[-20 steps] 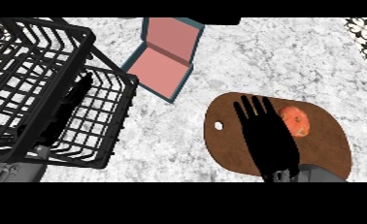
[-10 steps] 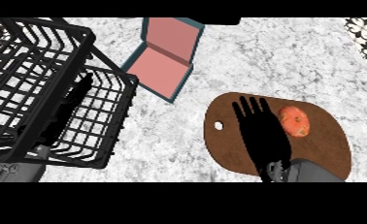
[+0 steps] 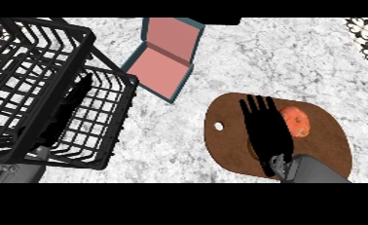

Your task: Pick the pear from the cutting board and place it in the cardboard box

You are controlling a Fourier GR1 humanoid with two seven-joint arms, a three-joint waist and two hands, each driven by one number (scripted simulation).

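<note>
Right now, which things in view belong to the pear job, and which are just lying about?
For the job:
- pear
- cutting board under it
- open box
- right hand, open over the board beside the pear

Lying about:
- wire basket
- left hand, resting at the basket

right robot hand (image 3: 267, 135) flat, left robot hand (image 3: 66, 109) straight-fingered

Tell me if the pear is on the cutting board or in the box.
On the cutting board: the pear rests there beside the right robot hand; the box shows only pink inside.
</note>
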